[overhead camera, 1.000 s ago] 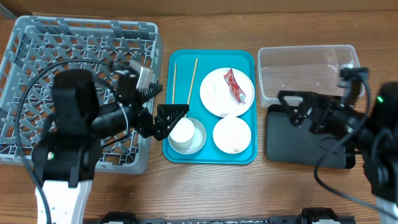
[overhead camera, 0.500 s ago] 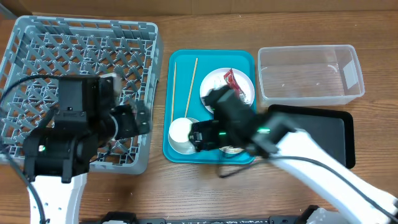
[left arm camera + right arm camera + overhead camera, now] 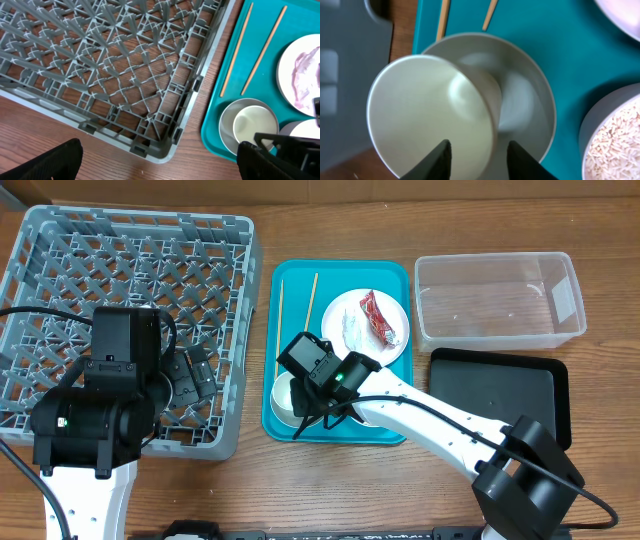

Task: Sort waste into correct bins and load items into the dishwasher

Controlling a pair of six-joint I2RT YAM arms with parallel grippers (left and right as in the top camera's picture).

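Note:
My right gripper (image 3: 303, 395) (image 3: 479, 150) hangs over the small white cup (image 3: 425, 110) (image 3: 255, 125), which stands inside the pale grey bowl (image 3: 530, 95) (image 3: 279, 402) at the teal tray's front left. Its jaws are partly narrowed and astride the cup's right wall, one finger inside and one outside, with a gap still showing. A bowl of rice (image 3: 615, 142) sits beside it. The plate (image 3: 335, 310) carries the red wrapper (image 3: 378, 318) and the paper scrap (image 3: 352, 332). Two chopsticks (image 3: 281, 305) lie on the tray. My left gripper (image 3: 197, 375) (image 3: 160, 165) is wide open and empty over the dish rack's (image 3: 60, 240) front right corner.
The teal tray (image 3: 340, 272) sits between the rack and the bins. A clear tub (image 3: 497, 300) stands at the back right, with the flat black tray (image 3: 500, 395) in front of it. My right arm stretches across the tray's right edge, covering the rice bowl from above.
My right arm swung left from above the black tray to the cup in the grey bowl, its jaws narrowing. My left gripper drew back from the cup to the rack's corner.

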